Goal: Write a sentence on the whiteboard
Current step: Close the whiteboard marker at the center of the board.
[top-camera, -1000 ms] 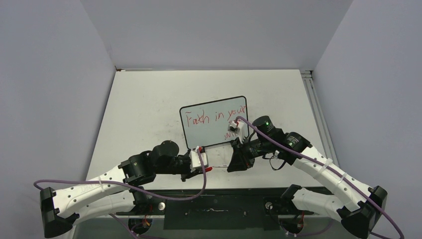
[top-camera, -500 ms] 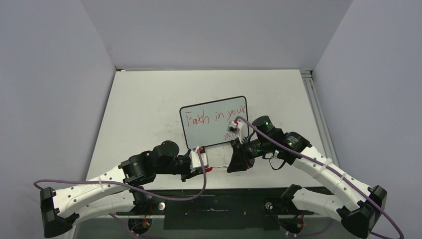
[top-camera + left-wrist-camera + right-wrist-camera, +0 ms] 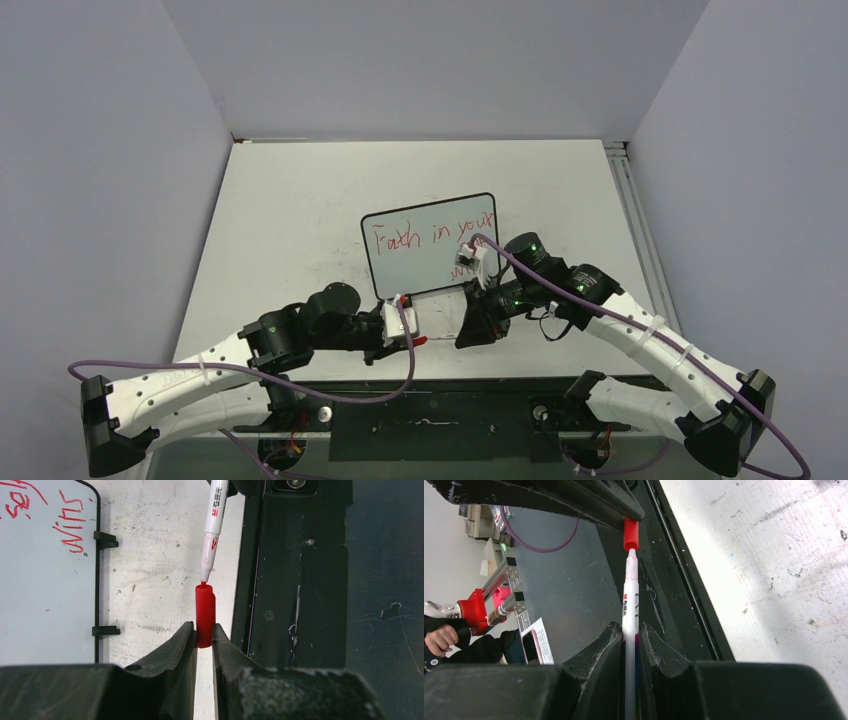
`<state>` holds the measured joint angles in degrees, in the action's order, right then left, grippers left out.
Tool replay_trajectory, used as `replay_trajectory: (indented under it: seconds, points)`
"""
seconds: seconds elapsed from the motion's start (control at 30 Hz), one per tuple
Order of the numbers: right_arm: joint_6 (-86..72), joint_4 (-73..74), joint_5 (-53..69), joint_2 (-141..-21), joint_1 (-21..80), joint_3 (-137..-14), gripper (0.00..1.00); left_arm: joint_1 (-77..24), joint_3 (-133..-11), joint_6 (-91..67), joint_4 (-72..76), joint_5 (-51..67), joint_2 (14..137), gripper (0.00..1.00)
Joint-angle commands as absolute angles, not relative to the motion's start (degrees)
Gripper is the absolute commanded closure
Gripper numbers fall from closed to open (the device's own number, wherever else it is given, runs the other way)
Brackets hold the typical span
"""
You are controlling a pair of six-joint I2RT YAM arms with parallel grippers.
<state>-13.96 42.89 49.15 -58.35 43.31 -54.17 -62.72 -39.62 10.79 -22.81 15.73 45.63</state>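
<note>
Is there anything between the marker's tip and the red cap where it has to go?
Nothing visible. The marker, held by the right gripper, has its tip at the open mouth of the red cap in the left gripper, roughly aligned. The whiteboard lies to the side.

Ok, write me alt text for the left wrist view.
The left hand pinches a red cap over the scuffed white tabletop, while a white marker points down from the top with its tip at the cap's mouth. At left lies the whiteboard, its red writing partly in view.
</note>
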Motion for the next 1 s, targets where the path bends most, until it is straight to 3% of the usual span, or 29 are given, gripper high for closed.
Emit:
replay_trajectory:
  seconds: [0.0,0.97]
  points:
    - [-13.74,40.30,50.80,-58.95,44.08,-54.95,0.95,-63.11,-39.73,10.89,-19.42,17.26,45.35,1.00]
    - [-15.18,32.72,55.43,-64.94,48.49,-52.45,0.95,-66.89,-39.75,10.34,-16.66,15.90,44.11,1.00]
